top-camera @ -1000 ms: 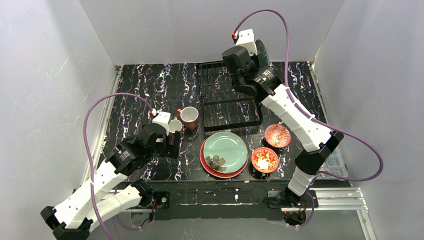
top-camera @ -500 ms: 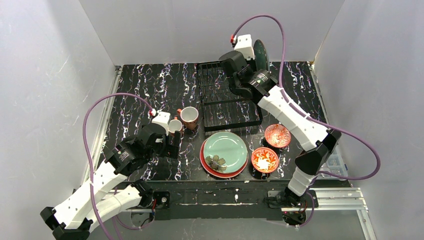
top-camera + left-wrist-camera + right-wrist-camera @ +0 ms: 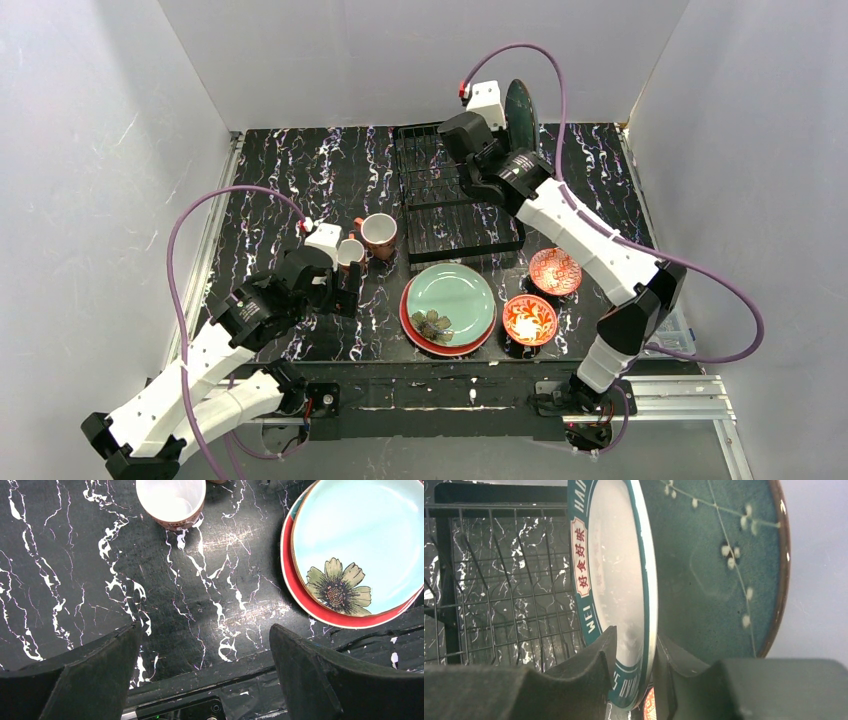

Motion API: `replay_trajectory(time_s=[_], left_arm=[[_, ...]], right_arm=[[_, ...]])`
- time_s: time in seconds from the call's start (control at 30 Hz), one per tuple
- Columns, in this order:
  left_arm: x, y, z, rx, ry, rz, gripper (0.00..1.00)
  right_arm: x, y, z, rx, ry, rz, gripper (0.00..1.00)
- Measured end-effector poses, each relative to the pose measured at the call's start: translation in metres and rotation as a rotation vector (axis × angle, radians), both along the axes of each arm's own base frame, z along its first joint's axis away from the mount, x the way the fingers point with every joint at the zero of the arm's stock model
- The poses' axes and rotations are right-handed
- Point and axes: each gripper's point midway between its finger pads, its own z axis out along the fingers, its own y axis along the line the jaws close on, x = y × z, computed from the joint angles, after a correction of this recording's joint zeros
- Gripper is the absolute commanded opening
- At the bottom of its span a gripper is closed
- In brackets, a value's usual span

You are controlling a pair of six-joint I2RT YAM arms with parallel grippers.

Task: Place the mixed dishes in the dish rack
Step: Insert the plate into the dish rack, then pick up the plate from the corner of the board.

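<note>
The black wire dish rack (image 3: 460,215) stands at the back centre. At its far end a dark teal plate (image 3: 719,570) stands on edge, and a white plate (image 3: 616,565) with a teal lettered rim stands upright in front of it. My right gripper (image 3: 636,635) straddles the white plate's rim with its jaws slightly parted, open. My left gripper (image 3: 205,630) hovers open over bare table near the front edge, holding nothing. Two terracotta mugs (image 3: 379,233) (image 3: 350,252) stand just beyond it. A pale green plate (image 3: 452,300) lies on a red plate (image 3: 415,330).
Two small red-patterned bowls (image 3: 555,270) (image 3: 530,320) sit right of the stacked plates, under the right arm. The rack's flat grid (image 3: 499,595) holds nothing in view. White walls close in the table on three sides. A purple cable loops over each arm.
My right wrist has lowered a little at the rack's far end, and its jaws have loosened on the white plate. The left arm has not moved.
</note>
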Motion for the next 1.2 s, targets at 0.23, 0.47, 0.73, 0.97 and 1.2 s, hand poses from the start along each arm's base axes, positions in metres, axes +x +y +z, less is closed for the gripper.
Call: replay_trajectory(time_s=[0.23,0.47,0.73,0.97,1.2], left_arm=[[0.0,-0.001,-0.001,0.002,0.005,0.0,0.98],[-0.007,-0.014,-0.008,-0.043,0.072,-0.029,0.98],[-0.017,-0.034,-0.012,-0.142,0.178,-0.013,0.95],[-0.025,-0.049,-0.014,-0.222,0.252,0.029,0.87],[-0.027,-0.064,-0.022,-0.28,0.3,0.054,0.72]], right_arm=[[-0.015,-0.005,0.016,0.07,-0.011,0.055,0.5],[-0.051,-0.017,0.033,0.191,-0.006,0.169,0.52],[-0.101,-0.024,0.017,0.274,0.083,0.35,0.54],[-0.13,-0.015,-0.026,0.305,0.221,0.469,0.54],[-0.156,-0.013,-0.076,0.333,0.348,0.52,0.54]])
